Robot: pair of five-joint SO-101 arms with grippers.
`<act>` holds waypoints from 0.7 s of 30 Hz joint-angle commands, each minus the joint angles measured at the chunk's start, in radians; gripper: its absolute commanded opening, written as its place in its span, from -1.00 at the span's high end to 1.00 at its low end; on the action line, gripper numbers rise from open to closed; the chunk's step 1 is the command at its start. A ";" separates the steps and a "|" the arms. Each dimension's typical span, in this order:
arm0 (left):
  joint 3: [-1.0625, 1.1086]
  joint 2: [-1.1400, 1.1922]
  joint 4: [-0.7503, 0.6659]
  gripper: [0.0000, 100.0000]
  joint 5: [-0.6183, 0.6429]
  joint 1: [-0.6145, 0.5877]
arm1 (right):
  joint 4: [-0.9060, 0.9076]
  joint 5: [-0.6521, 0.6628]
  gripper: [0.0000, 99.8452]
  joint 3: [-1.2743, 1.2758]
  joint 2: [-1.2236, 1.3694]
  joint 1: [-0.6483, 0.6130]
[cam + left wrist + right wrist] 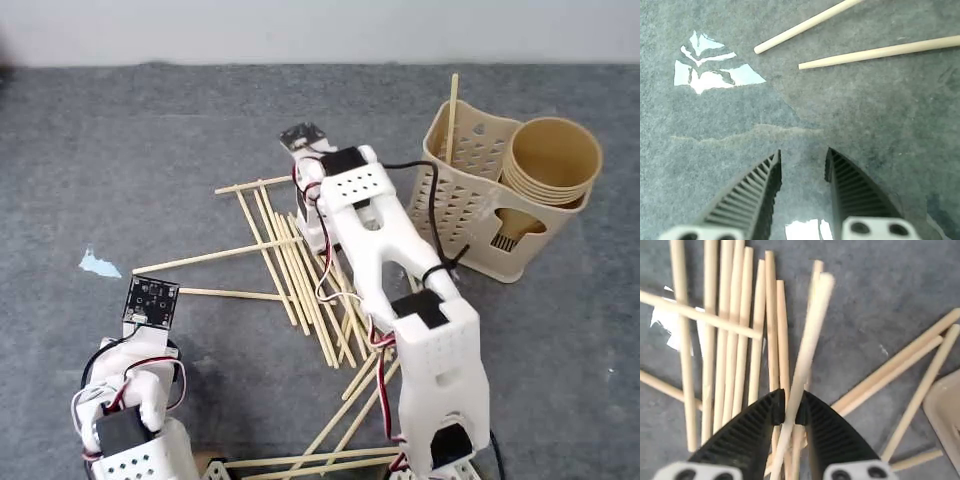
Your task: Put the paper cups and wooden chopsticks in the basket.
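Note:
A beige slotted basket (462,220) stands at the back right, with stacked paper cups (552,160) in one compartment and one chopstick (452,115) upright in the other. Several wooden chopsticks (298,275) lie scattered in the middle of the grey mat. My right gripper (790,407) is over this pile, shut on one chopstick (809,335) that tilts up off the others. My left gripper (802,160) stands open and empty near the front left, over bare mat just short of the ends of two chopsticks (805,25).
A torn scrap of pale blue tape (98,264) is stuck to the mat at the left. More chopsticks (320,460) lie close to the arm bases at the front. The right arm (400,270) stretches across the pile's right side.

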 commanded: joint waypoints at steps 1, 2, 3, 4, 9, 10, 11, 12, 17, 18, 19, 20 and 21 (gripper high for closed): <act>-0.012 -0.008 0.006 0.73 0.006 0.005 | 0.028 0.011 0.93 -0.037 -0.130 0.010; -0.012 -0.008 0.006 0.73 0.006 0.005 | 0.031 0.011 0.93 -0.037 -0.145 0.010; -0.012 -0.008 0.006 0.73 0.006 0.005 | 0.036 0.011 0.93 -0.037 -0.159 0.010; -0.012 -0.008 0.006 0.73 0.006 0.005 | 0.036 0.011 0.93 -0.037 -0.168 0.010; -0.012 -0.008 0.006 0.73 0.006 0.005 | 0.036 0.011 0.93 -0.032 -0.182 0.010; -0.012 -0.008 0.006 0.73 0.006 0.005 | 0.036 0.011 0.93 -0.032 -0.182 0.010; -0.012 -0.008 0.006 0.73 0.006 0.005 | 0.036 0.011 0.93 -0.032 -0.183 0.010; -0.012 -0.008 0.006 0.73 0.006 0.005 | 0.036 0.011 0.93 -0.032 -0.188 0.010; -0.012 -0.008 0.006 0.73 0.006 0.005 | 0.058 0.014 0.93 -0.069 -0.255 0.010; -0.012 -0.008 0.006 0.73 0.006 0.005 | 0.070 0.026 0.93 -0.080 -0.278 0.008; -0.012 -0.008 0.006 0.73 0.006 0.005 | 0.087 0.048 0.93 -0.091 -0.306 0.008; -0.012 -0.008 0.006 0.73 0.006 0.005 | 0.099 0.063 0.93 -0.103 -0.335 0.008; -0.012 -0.008 0.006 0.73 0.006 0.005 | 0.107 0.074 0.93 -0.118 -0.364 0.010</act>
